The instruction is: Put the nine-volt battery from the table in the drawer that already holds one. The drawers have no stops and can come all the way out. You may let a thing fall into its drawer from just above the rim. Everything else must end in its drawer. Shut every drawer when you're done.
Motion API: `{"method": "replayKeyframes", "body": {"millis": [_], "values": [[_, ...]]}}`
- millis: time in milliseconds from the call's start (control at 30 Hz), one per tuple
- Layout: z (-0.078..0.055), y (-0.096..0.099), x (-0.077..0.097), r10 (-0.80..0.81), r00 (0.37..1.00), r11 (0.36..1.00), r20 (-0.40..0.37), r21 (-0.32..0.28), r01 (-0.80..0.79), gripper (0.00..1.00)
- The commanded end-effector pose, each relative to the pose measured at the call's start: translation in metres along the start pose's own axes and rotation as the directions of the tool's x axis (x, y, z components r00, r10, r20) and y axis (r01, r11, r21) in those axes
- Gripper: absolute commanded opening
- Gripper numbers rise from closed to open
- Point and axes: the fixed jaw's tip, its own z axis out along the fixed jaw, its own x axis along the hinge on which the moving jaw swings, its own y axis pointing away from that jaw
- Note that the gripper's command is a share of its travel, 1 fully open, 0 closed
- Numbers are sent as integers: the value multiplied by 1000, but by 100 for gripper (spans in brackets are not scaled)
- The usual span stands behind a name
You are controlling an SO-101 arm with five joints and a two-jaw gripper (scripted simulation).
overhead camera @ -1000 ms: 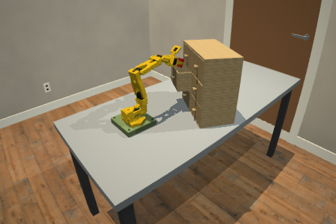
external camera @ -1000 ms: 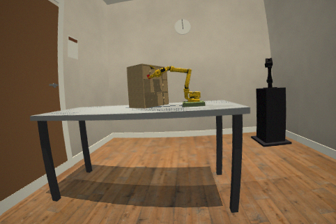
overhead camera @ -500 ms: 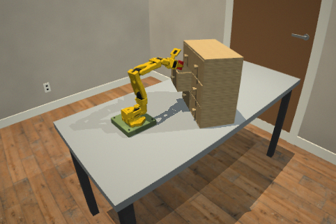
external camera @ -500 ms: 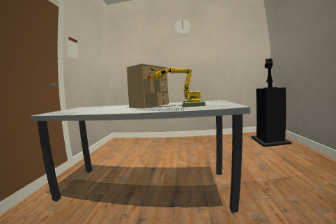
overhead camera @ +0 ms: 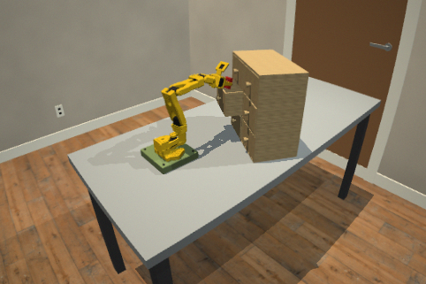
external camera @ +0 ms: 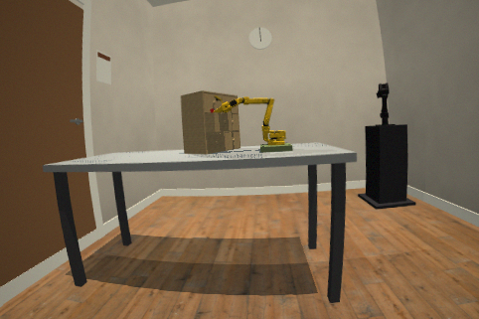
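Observation:
The wooden drawer cabinet (overhead camera: pixel 270 105) stands on the grey table, and it also shows in the exterior view (external camera: pixel 210 122). One drawer (overhead camera: pixel 232 103) in the second row is pulled partly out toward the arm. My gripper (overhead camera: pixel 228 80) reaches to the cabinet's front, just above that open drawer's rim, and it shows small in the exterior view (external camera: pixel 213 107). It is shut on a small thing that the red fingertips mostly hide, which I take for the nine-volt battery. No battery lies on the table in either view. The drawer's inside is hidden.
The other drawers, each with a small knob (overhead camera: pixel 244 139), sit flush in the cabinet. My arm's green base (overhead camera: pixel 169 157) is bolted left of the cabinet. A black pedestal with a camera (external camera: pixel 386 163) stands on the floor beyond the table.

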Motion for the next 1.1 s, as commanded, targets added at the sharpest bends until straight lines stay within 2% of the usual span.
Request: {"method": "replayKeyframes", "body": {"millis": [0, 1067], "values": [[-5, 1, -4, -8, 1000, 1000, 25, -3, 8, 0], [-8, 3, -5, -9, 1000, 1000, 25, -8, 10, 0]]}}
